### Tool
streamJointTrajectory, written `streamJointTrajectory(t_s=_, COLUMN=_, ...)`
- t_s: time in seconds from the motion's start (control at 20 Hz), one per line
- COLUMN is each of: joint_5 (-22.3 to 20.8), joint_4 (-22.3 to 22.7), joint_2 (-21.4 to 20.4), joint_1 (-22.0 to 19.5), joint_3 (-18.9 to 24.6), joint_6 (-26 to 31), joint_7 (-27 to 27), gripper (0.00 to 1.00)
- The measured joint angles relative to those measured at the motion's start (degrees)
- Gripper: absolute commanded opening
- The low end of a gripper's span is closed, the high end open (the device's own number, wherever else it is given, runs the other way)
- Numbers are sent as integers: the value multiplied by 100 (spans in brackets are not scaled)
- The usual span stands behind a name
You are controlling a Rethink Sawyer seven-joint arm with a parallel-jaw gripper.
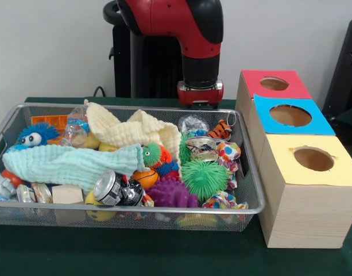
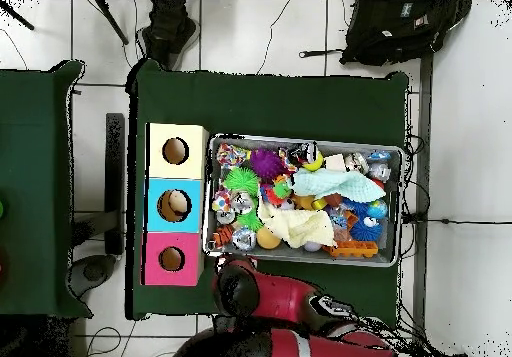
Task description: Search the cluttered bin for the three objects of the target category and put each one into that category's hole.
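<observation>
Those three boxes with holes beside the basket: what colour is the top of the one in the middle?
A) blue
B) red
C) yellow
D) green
A: the middle box has a blue top, with the red-topped box on one side and the yellow-topped box on the other; the overhead view shows the same order.

One camera stands across the surface [image 1: 135,256] from me, low and close, and looks at my arm [image 1: 187,34] over the wire bin [image 1: 253,195] and the three boxes [image 1: 305,201]. The other hangs high above and looks straight down, farther away, with floor around. Both views share the bin [image 2: 402,205], the boxes [image 2: 177,205] and my arm [image 2: 280,298].
</observation>
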Motion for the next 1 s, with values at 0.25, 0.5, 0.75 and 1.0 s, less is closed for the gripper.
streamJointTrajectory(t_s=0.25, joint_5=136, joint_4=32, joint_2=-337, joint_1=222, joint_3=-48, joint_6=376, joint_7=1, gripper=100)
streamJointTrajectory(t_s=0.5, joint_5=337, joint_4=83, joint_2=-882, joint_1=459, joint_3=-169, joint_6=1136, joint_7=1, gripper=100)
streamJointTrajectory(t_s=0.75, joint_5=419, joint_4=123, joint_2=-1400, joint_1=522, joint_3=-180, joint_6=1681, joint_7=1, gripper=100)
streamJointTrajectory(t_s=1.0, joint_5=464, joint_4=126, joint_2=-1940, joint_1=533, joint_3=-198, joint_6=2173, joint_7=1, gripper=100)
